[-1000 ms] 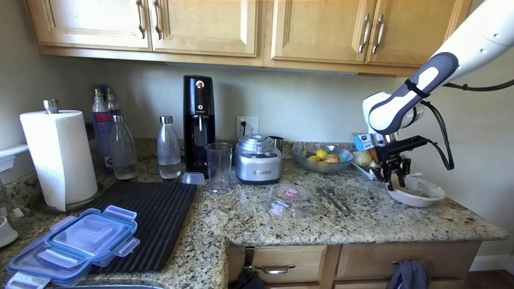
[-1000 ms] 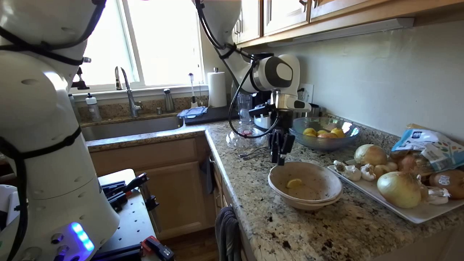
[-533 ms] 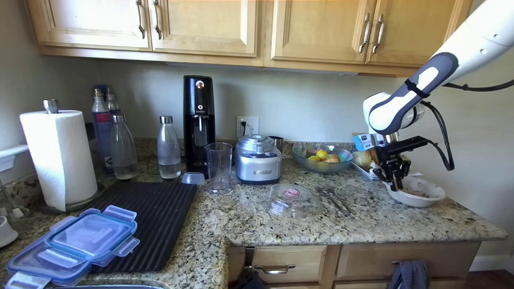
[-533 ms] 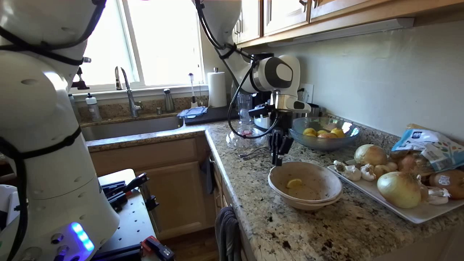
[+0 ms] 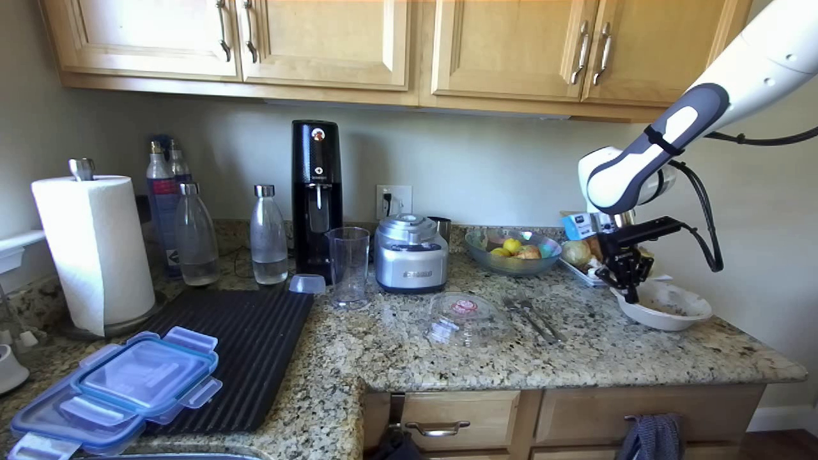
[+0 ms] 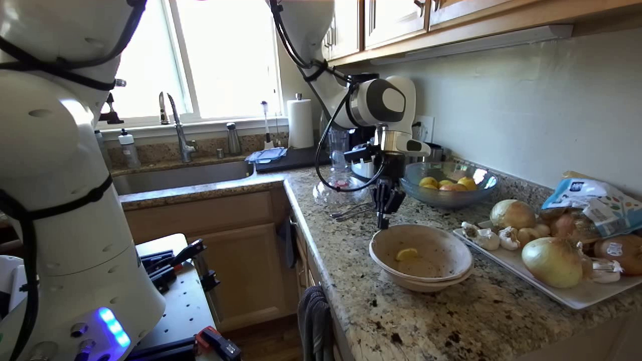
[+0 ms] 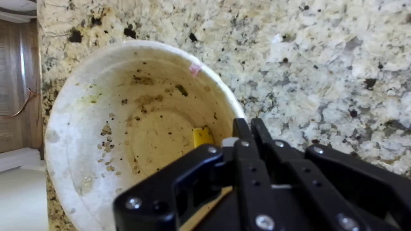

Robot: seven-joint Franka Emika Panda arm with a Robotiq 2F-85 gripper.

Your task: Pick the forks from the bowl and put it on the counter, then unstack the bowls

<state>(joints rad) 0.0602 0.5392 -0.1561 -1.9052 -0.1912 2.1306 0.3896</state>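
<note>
Two off-white bowls are stacked near the counter's end. The upper bowl holds food scraps and a yellow lemon piece; below it the lower bowl partly shows. My gripper points down at the rim nearest the forks, its jaws almost together with the upper bowl's rim running between the fingertips. In an exterior view the gripper meets that same edge. Whether the lower rim is also pinched cannot be seen. The forks lie side by side on the counter, away from the bowls.
Beside the forks lies a clear plastic container. A glass bowl of yellow fruit stands by the wall. Close to the stacked bowls is a white tray with onions and garlic. The food processor stands farther along.
The gripper's fingers have come together at the rim of the upper bowl. That bowl has shifted and tilted slightly; the arm itself has barely moved.
</note>
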